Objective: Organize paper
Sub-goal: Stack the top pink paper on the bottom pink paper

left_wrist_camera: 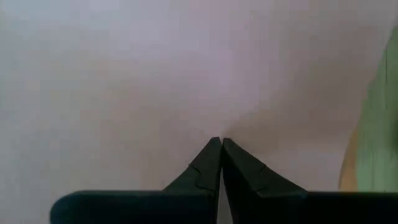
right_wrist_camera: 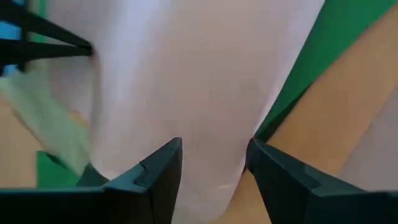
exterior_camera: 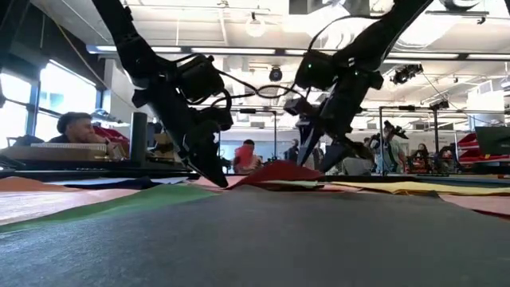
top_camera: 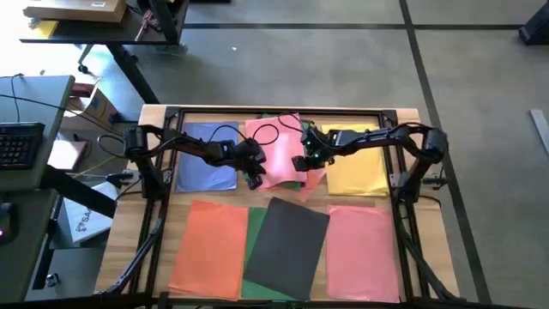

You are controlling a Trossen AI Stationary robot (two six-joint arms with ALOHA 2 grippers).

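A pink sheet (top_camera: 276, 142) lies in the middle of the far row, over a green sheet (right_wrist_camera: 323, 56). A blue sheet (top_camera: 206, 156) is on its left and a yellow one (top_camera: 356, 165) on its right. My left gripper (top_camera: 255, 180) is shut, with its tips on the pink sheet's near left part. My right gripper (top_camera: 302, 165) is open over the sheet's near right part, and in the right wrist view the pink paper (right_wrist_camera: 186, 74) runs between its fingers. In the low view the sheet humps up (exterior_camera: 275, 171) between the two grippers. My left gripper presses its shut fingertips (left_wrist_camera: 214, 152) down on the pink sheet's top face (left_wrist_camera: 217, 127), near the near left corner. The fingers slant down from the table's left. The sheet stays on the table under the tips and bulges up beside them. Whether my right gripper touches the pink sheet, I cannot tell.
The near row holds an orange sheet (top_camera: 210, 249), a dark grey sheet (top_camera: 287, 245) lying over a green one (top_camera: 254, 236), and another pink sheet (top_camera: 360, 253). A black frame (top_camera: 274, 112) runs along the far edge. People sit at desks in the room behind the table.
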